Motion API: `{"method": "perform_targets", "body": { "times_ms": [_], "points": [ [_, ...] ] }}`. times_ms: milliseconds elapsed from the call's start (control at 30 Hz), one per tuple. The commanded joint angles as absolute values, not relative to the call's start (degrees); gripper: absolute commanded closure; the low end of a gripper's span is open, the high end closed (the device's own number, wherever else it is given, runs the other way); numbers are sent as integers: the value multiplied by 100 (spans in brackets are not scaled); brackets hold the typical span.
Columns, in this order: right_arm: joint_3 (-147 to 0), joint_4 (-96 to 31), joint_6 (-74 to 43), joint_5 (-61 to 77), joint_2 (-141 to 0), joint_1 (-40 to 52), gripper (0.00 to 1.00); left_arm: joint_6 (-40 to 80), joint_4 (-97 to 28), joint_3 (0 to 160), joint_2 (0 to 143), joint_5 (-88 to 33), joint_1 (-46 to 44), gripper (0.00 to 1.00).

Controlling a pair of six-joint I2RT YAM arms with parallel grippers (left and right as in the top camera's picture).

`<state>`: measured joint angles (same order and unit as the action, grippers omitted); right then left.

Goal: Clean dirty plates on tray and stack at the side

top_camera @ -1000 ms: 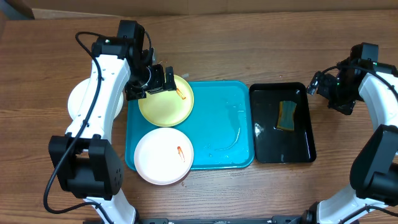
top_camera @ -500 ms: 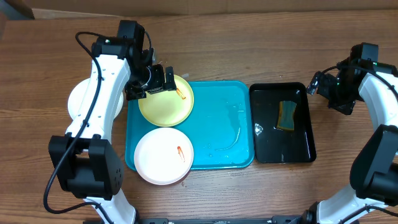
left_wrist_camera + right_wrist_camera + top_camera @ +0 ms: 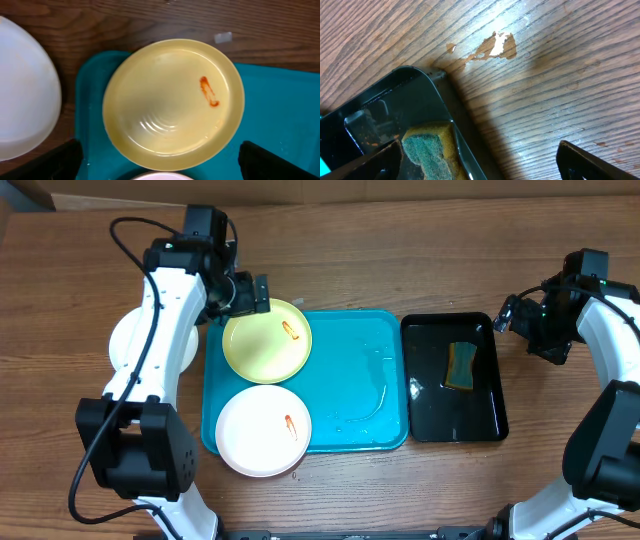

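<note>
The wooden desk (image 3: 400, 240) carries everything, and the largest thing on it is the turquoise tray (image 3: 355, 380), which lies at the middle with a wet sheen and thin streaks of liquid on its bare right half. Just beside its right edge lies the smaller black tray (image 3: 430, 395), glossy and wet inside. The left arm (image 3: 165, 320) reaches from the near edge over the desk's left side, while the right arm (image 3: 610, 350) bends in from the right. On the left half of the turquoise tray lie two plates close together. The yellow-green plate (image 3: 262, 345) sits at the far left corner, its rim reaching over the tray's edge. The white plate (image 3: 258, 435) sits at the near left corner, also overhanging the rim. A second white plate (image 3: 122, 340) rests on the desk left of the tray, partly hidden under the left arm; what shows of it looks clean. A green and yellow sponge (image 3: 461, 365) lies in the far part of the black tray. The left pincer (image 3: 250, 293) hangs over the far left edge of the yellow-green plate, spread wide and gripping nothing. The right pincer (image 3: 520, 323) hangs near the black tray's far right corner, likewise spread and empty. A red-orange smear (image 3: 209, 92) marks the yellow-green plate, and a smaller one (image 3: 290, 426) marks the white plate on the tray.
</note>
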<state>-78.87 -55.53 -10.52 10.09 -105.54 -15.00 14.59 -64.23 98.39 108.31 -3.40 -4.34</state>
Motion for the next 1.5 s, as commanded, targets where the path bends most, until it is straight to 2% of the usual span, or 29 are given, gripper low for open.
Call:
{"method": "perform_targets", "body": {
  "times_ms": [0,67,133,233,400,500,567,733,900,1167,1467],
  "points": [
    [-8060,-5537,-1052,1000,-10479,-1518,0,1533,-6523,9939,10683,25,-202,1],
    [-8060,-5537,-1052,1000,-10479,-1518,0,1544,-6593,9937,10683,1,-3,7],
    [-8060,-5485,-1122,1216,-10479,-1518,0,1540,-6606,9902,10694,-104,211,17],
    [-8060,-5647,-1420,2104,-10479,-1518,0,1542,-6713,9786,10715,-423,423,28],
    [-8103,-5972,-1347,2746,-10477,-1525,1,1538,-6635,9369,10750,-556,482,25],
    [-8274,-6372,-976,3100,-10466,-1437,23,1520,-6648,9192,10750,-585,451,22],
    [-8442,-6735,-829,2836,-10418,-1223,30,1522,-6652,9139,10750,-593,438,20],
    [-8442,-7358,-1382,1109,-10353,-550,26,1522,-6602,9131,10750,-600,438,16],
    [-8009,-7196,-1793,-47,-10353,357,25,1522,-6593,9131,10750,-598,436,16],
    [-7913,-6866,-2069,56,-10353,1247,23,1544,-6431,8906,10750,-513,427,24],
    [-7915,-5068,-1935,1883,-10357,2206,41,1632,-6171,8897,10733,-808,484,25]
  ]
}}
